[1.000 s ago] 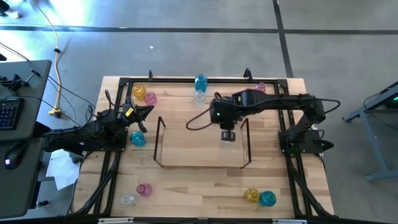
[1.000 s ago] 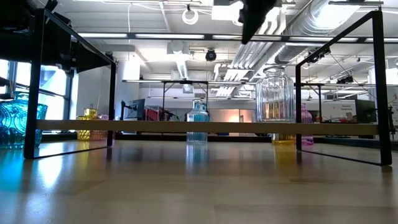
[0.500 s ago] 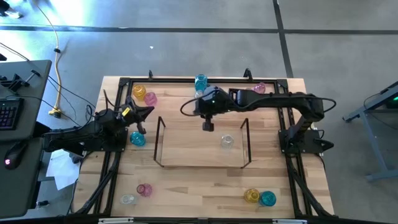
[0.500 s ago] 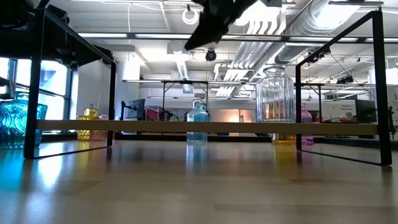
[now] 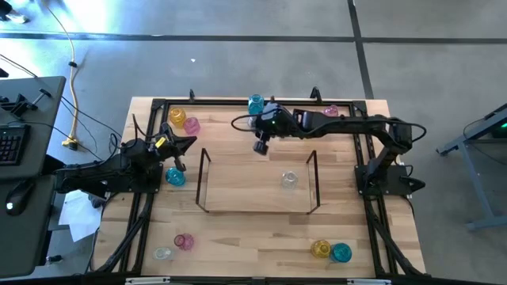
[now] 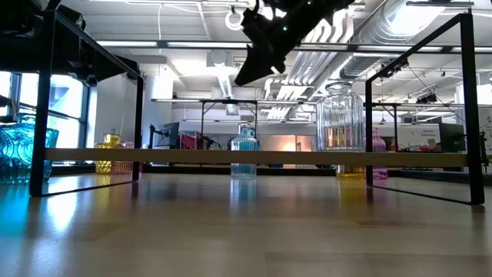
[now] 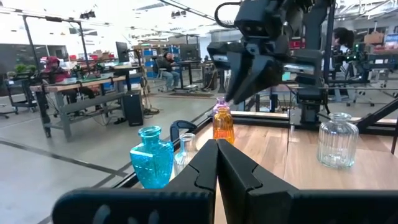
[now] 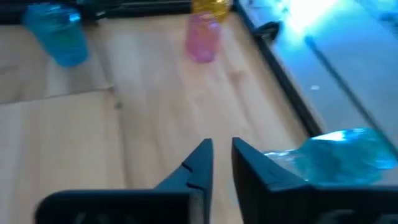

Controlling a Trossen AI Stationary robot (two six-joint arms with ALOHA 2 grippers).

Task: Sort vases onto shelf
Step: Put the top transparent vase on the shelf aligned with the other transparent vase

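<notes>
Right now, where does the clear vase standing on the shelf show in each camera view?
High view: clear vase near the right end of the shelf.
Low view: right of centre, on the shelf.
Left wrist view: at the picture's right side.
Right wrist view: not in it.
Shared landmark: the teal vase at the far edge of the table, seen in all four views.

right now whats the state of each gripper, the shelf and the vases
right gripper: jaws slightly apart, empty, above the table's far middle
left gripper: shut, empty, parked at the left edge
shelf: holds one vase
clear vase: upright on the shelf
teal vase: upright on the table, off the shelf
</notes>
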